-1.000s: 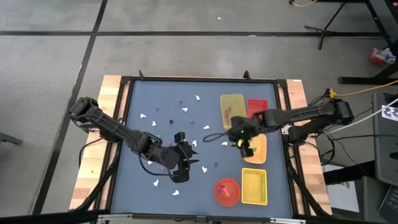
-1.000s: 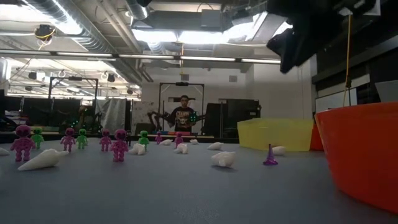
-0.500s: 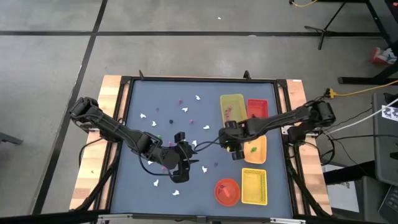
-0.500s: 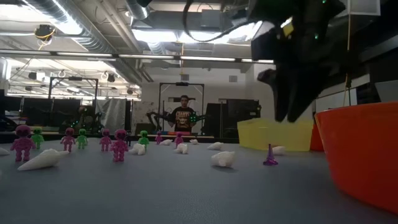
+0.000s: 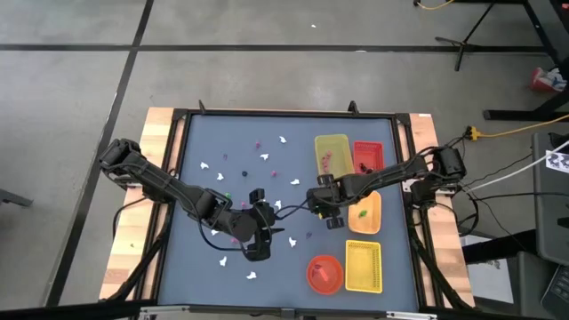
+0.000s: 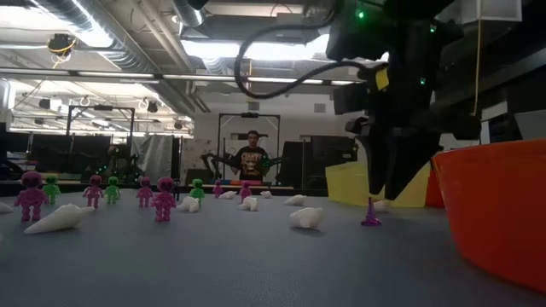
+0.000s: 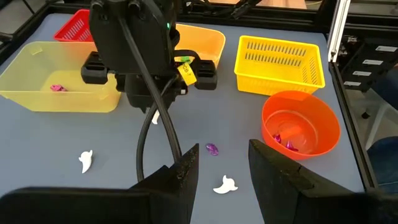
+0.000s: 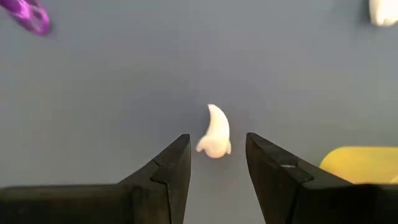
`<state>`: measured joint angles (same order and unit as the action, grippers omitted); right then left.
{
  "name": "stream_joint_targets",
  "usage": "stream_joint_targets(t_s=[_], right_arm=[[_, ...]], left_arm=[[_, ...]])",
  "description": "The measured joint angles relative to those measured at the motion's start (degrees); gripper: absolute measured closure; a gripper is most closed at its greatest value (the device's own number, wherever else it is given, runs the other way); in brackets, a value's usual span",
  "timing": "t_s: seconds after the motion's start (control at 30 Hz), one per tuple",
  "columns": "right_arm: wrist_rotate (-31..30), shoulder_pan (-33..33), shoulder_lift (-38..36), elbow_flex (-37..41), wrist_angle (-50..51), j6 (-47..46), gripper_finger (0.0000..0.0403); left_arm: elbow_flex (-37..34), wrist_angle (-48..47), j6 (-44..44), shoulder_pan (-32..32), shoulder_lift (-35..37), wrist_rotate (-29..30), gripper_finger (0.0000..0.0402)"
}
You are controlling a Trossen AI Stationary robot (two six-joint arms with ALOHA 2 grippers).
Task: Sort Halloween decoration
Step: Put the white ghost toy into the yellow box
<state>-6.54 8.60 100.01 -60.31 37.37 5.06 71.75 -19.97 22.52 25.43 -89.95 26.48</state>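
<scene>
From the bowl (image 7: 301,128), we count four trays behind it: two yellow, one orange, one red. Our right gripper (image 8: 217,163) hangs over one white ghost (image 8: 216,132), jaws apart, nothing held. Left gripper (image 7: 222,168) is near the bowl, jaws apart, nothing held. Other ghosts lie scattered farther off.
</scene>
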Motion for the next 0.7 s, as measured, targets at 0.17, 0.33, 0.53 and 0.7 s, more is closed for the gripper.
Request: stream_joint_targets(t_s=[0.17,0.33,0.53,0.7], right_arm=[[0.83,0.00,0.35,0.00,-0.12,-0.02,0.0251],[1.13,0.02,0.35,0.00,-0.05,-0.02,0.0251],[1.09,0.02,0.35,0.00,-0.03,-0.01,0.0251],[1.06,0.02,1.07,0.00,0.10,1.44,0.0251]], left_arm=[[0.00,0.00,0.00,0.00,-0.02,0.00,0.0278],[0.00,0.02,0.00,0.00,-0.04,0.00,0.0278],[0.00,0.02,0.00,0.00,-0.04,0.00,0.0278],[0.00,0.02,0.00,0.00,-0.04,0.00,0.0278]])
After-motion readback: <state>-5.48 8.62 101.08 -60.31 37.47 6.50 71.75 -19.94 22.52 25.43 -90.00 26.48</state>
